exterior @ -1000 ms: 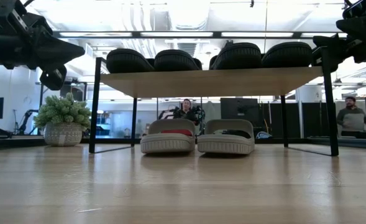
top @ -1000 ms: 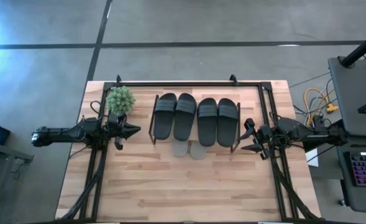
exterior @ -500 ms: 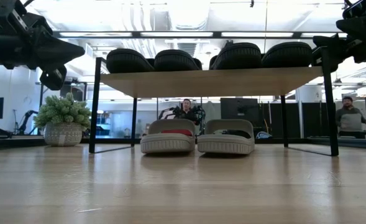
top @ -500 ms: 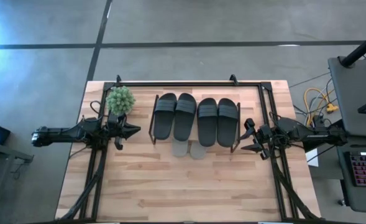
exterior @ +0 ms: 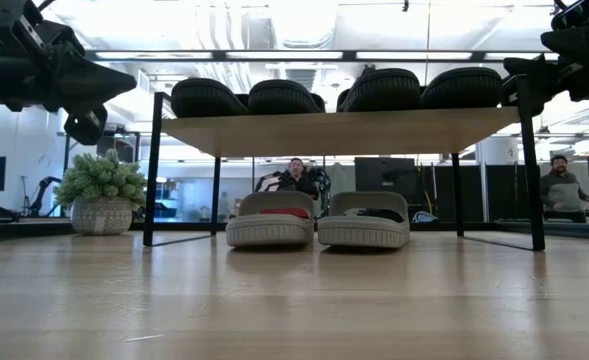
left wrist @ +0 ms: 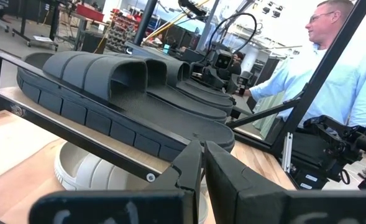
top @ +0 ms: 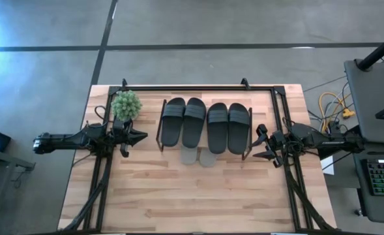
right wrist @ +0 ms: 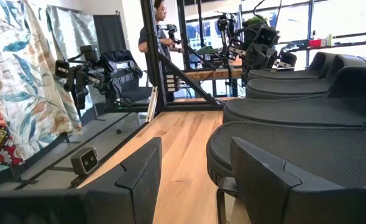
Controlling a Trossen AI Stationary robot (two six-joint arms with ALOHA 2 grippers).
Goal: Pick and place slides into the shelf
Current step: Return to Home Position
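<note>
Wood bench (top: 178, 196), both arms drawn out to its side edges. All six slides appear placed, so the job looks all but done. What remains at risk is the arrangement itself.

- Shelf (exterior: 152, 170): stands mid-bench, close to the far edge. Its rods are thin and it is probably light. A knock to either end frame would likely shift the whole rack and everything on it.
- Black slides (top: 193, 122): four side by side on top of the shelf, filling its width. In the left wrist view the nearest one overhangs the board. They probably sit there by friction alone, so a jolt could tip one off towards the near edge.
- Grey slides (exterior: 269, 222): a pair on the bench under the shelf, touching or nearly so. From above, their ends stick out past the shelf on the near side. A low sweep along that side would drag them out.
- Right gripper (top: 258, 143): by the right edge, just beside the shelf's right end, fingers spread and empty. This looks like the main hazard, as a spread finger could hook a rod if the arm swings.
- Left gripper (top: 138, 137): by the left edge, near the shelf's left end, fingers pressed together and holding nothing.
- Potted plant (top: 126, 104): far-left corner, near the left gripper. A turn towards the far edge could topple it.
</note>
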